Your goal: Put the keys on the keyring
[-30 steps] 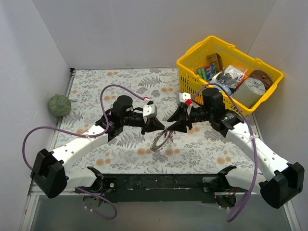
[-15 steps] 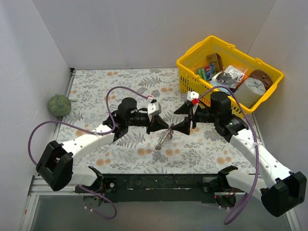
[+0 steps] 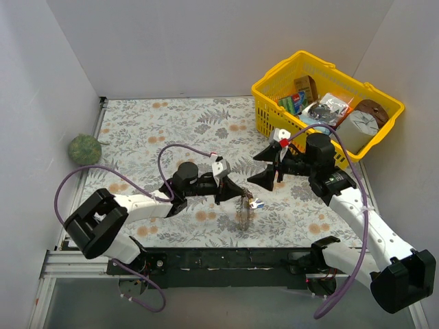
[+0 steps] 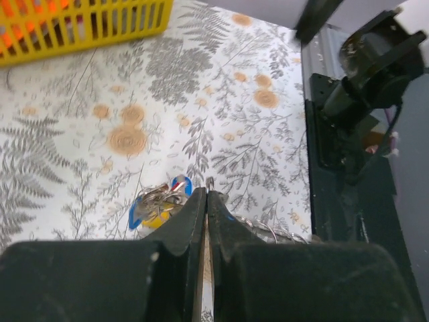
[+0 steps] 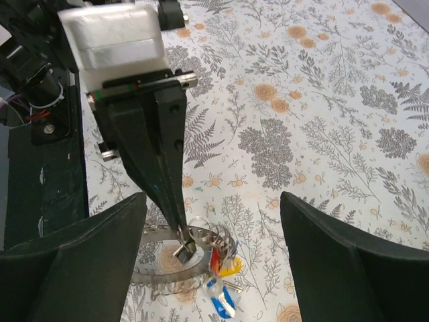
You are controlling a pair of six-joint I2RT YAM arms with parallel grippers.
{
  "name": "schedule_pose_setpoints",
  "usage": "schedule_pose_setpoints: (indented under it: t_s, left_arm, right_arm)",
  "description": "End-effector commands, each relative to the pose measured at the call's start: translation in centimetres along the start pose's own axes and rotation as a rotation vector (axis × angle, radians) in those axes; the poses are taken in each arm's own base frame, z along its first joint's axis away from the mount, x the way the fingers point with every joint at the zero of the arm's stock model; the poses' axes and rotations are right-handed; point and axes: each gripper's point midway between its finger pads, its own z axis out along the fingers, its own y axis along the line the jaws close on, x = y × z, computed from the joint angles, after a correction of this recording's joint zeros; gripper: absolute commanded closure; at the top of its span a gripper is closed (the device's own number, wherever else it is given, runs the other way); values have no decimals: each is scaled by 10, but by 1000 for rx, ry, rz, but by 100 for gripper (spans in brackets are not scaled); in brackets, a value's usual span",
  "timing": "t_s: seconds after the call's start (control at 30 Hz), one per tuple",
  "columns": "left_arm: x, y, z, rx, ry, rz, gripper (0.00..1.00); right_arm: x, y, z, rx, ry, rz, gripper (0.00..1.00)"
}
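A table (image 3: 171, 130) covered with a pale cloth printed with grey ferns and orange flowers is carrying a basket and a ball.
A yellow plastic slatted basket (image 3: 269, 113), full of small packets, is sitting at the far right corner. A round, rough green ball (image 3: 84, 148) is lying just off the cloth's left edge, by the wall. Near the front middle, a large thin silvery ridged keyring (image 3: 243, 216) is hanging low; whether it is touching the cloth cannot be told.

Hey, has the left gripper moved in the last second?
Yes. In the top view the left gripper, shut on the keyring, has come closer to the black base rail at the near edge and shifted slightly right.
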Motion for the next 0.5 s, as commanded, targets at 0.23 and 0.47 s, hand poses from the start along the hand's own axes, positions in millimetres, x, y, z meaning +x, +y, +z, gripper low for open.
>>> schedule_pose_setpoints:
  t_s: [0.23,0.47]
  left_arm:
    - [56,34,-7,-193,21,-60,100]
    - [56,57,-10,-304,70,-21,100]
  right_arm:
    - [-7,-6,-4,24,-38,-14,12]
    - [-9,-6,-4,19,-50,-24,11]
